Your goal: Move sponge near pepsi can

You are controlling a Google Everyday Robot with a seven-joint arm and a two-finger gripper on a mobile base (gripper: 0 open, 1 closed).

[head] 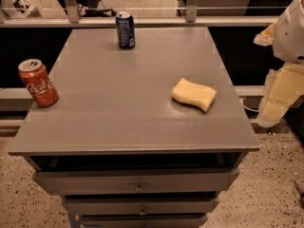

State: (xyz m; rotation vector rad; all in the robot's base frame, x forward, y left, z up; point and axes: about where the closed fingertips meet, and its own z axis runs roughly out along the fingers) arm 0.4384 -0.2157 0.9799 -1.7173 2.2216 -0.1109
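End effector (279, 93) off to the right of the table (118, 108), holding nothing, grip fully open. Sponge (194, 94) lying right of centre, well apart from pepsi can (125, 30) at far edge.

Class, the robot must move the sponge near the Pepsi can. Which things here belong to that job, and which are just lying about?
Belong to the job: sponge, right side of the table; pepsi can, far edge; gripper, beyond the table's right edge.
Just lying about: Coca-Cola can, left edge; drawers below.
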